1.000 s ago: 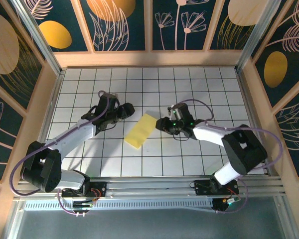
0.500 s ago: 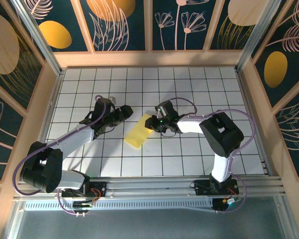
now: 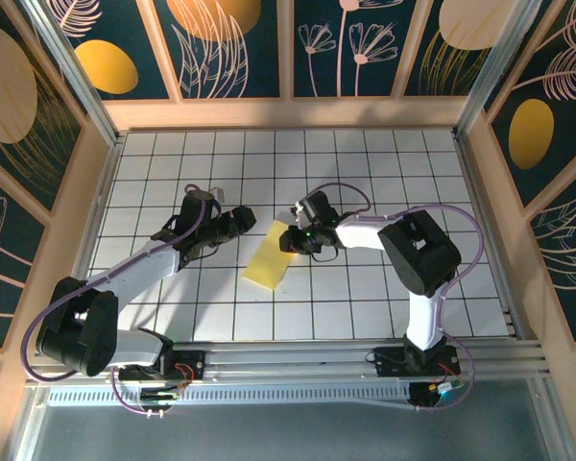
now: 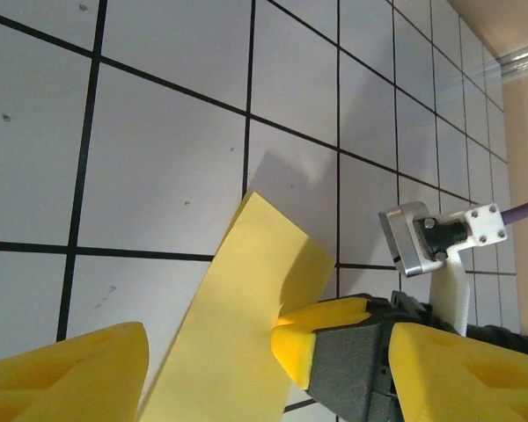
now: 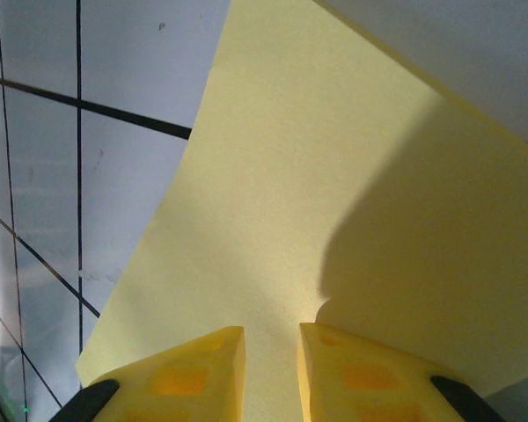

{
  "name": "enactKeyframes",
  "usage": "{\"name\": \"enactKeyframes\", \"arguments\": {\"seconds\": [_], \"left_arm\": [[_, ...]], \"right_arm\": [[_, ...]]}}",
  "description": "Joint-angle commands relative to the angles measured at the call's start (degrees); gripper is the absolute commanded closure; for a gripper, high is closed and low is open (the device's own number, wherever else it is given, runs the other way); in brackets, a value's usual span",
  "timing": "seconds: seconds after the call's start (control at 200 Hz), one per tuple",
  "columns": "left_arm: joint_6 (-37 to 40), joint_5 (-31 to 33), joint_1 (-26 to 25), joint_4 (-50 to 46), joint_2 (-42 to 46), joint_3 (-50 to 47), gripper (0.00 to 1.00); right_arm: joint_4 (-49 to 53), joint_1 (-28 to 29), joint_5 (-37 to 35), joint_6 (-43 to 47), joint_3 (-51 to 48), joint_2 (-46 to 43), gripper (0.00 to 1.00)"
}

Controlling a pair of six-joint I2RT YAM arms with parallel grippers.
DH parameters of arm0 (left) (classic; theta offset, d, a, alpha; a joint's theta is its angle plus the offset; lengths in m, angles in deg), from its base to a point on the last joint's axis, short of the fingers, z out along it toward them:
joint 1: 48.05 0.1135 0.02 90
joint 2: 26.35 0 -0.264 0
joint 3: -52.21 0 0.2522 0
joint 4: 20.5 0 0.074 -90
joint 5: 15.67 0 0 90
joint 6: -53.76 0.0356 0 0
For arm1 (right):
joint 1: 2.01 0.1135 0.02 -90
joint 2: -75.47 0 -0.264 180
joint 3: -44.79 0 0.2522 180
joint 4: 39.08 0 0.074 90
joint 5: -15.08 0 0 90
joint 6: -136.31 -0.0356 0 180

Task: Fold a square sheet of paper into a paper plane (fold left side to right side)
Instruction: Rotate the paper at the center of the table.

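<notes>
Yellow sheet (image 3: pixel 267 257) folded into a strip — right gripper (image 3: pixel 290 238) narrow at its edge, left gripper (image 3: pixel 247 219) wide.

Thin paper sheet (image 3: pixel 267 259) is plain yellow; flat tabletop (image 3: pixel 384 163) is white, gridded with black lines; wall panels (image 3: pixel 254 58) are dark blue with orange ovals (image 3: pixel 106 65) and pale plant outlines (image 3: pixel 316 38).

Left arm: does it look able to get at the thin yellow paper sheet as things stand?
Probably yes. The left tool is open right beside the thin yellow paper sheet, and nothing stands between them. The right tool is at the sheet's far side, leaving the near edge free.
</notes>
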Motion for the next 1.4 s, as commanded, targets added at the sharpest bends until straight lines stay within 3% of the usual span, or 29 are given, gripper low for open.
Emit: {"name": "enactKeyframes", "arguments": {"seconds": [0.0,0.22,0.52,0.776,0.981,1.176,1.391], "left_arm": [[2.41,-0.81,0.37,-1.76,1.4,0.72,0.28],[3.3,-6.99,0.33,-1.28,-0.96,0.57,0.29],[3.03,-13.97,0.28,0.66,-5.46,-0.98,0.37],[2.19,-14.74,0.2,1.99,-7.47,-1.79,0.39],[0.22,-15.88,-0.02,5.41,-9.23,-2.37,0.41],[0.3,-17.17,-1.16,6.24,-14.03,0.61,0.44],[1.95,-18.63,-2.92,5.54,-20.46,7.9,0.5]], "right_arm": [[10.67,-2.08,-1.01,11.66,0.95,2.44,0.77],[16.93,-5.81,0.38,24.84,4.41,3.35,0.78],[21.51,-6.09,1.66,35.09,10.43,7.12,0.78],[21.26,-6.1,1.89,35.46,13.42,4.67,0.75],[18.13,-6.08,2.83,32.96,12.83,-2.7,0.61],[16.45,-5.22,-5.05,31.64,7.04,-10.78,0.56],[9.98,2.58,-20.29,31.76,-5.57,-21.87,0.45]]}}
